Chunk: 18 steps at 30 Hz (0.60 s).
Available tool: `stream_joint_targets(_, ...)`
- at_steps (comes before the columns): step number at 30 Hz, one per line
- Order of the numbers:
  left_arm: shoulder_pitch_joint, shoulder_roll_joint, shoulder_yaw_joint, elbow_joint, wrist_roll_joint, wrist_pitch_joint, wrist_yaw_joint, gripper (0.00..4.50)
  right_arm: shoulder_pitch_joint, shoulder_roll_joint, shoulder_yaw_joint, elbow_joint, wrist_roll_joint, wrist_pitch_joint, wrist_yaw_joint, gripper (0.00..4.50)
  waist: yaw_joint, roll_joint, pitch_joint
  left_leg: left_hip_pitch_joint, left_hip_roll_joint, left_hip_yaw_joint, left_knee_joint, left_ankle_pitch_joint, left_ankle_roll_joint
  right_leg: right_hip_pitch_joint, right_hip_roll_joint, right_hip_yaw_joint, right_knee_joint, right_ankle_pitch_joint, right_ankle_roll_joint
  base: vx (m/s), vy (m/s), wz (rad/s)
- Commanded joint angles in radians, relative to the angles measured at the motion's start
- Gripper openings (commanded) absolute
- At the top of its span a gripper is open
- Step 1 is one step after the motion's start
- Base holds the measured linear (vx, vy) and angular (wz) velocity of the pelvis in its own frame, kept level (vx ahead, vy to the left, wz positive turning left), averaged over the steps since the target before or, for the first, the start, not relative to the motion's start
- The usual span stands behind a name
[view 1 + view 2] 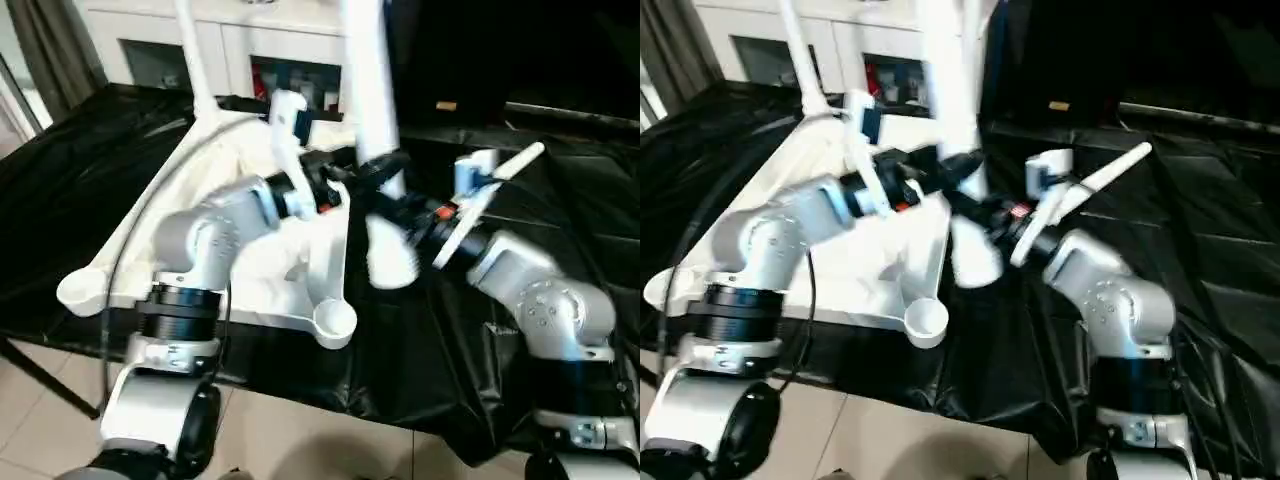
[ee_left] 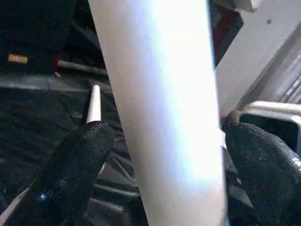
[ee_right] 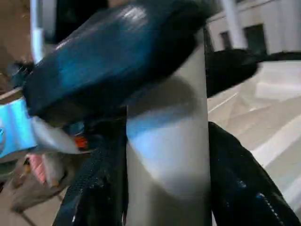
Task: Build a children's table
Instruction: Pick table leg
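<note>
One white leg stands upright, thick end down.

Both grippers crowd one upright leg above the worktop — little room between them. The upturned table top blocks the left; black cloth right of the right gripper lies open.
</note>
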Motion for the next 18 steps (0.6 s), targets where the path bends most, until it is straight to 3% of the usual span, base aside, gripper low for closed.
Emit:
stream_joint_targets(1, -0.011, 0.000, 0.024, -0.020, -0.011, 0.019, 0.032, 4.50, -0.001, -0.003, 0.007, -0.015, 0.015, -0.003, 0.001, 1.85, 0.005, -0.010, -0.080, -0.011, 0.007, 0.002, -0.064, -0.077, 0.053, 0.074, -0.060, 0.051, -0.090, -0.347, -0.054, 0.000, 0.000, 0.00)
stream_joint_targets(3, -0.012, -0.004, 0.032, -0.020, -0.008, 0.017, 0.048, 4.50, -0.002, -0.002, 0.007, -0.012, 0.009, -0.006, -0.004, 1.85, 0.006, -0.015, -0.079, -0.012, 0.006, 0.002, -0.064, -0.074, 0.051, 0.075, -0.061, 0.050, -0.090, -0.358, -0.044, 0.000, 0.000, 0.00)
stream_joint_targets(8, -0.007, -0.009, 0.058, -0.036, -0.017, 0.035, 0.093, 4.50, 0.007, -0.002, 0.026, -0.016, -0.031, -0.018, -0.019, 1.85, 0.007, -0.016, -0.079, -0.011, 0.007, 0.002, -0.064, -0.064, 0.048, 0.072, -0.060, 0.051, -0.090, -0.355, -0.032, 0.000, 0.000, 0.00)
stream_joint_targets(10, -0.004, -0.009, 0.060, -0.042, -0.019, 0.040, 0.107, 4.14, 0.009, -0.003, 0.031, -0.018, -0.032, -0.019, -0.024, 1.85, 0.008, -0.014, -0.079, -0.011, 0.008, 0.001, -0.065, -0.063, 0.047, 0.073, -0.061, 0.051, -0.089, -0.347, -0.035, 0.000, 0.000, 0.00)
stream_joint_targets(18, 0.009, -0.017, 0.054, -0.068, -0.036, 0.066, 0.126, 3.53, -0.008, 0.013, 0.046, 0.014, -0.058, -0.048, -0.047, 1.85, 0.012, -0.008, -0.078, -0.009, 0.008, 0.001, -0.066, -0.077, 0.041, 0.072, -0.062, 0.051, -0.091, -0.356, -0.036, 0.000, 0.000, 0.00)
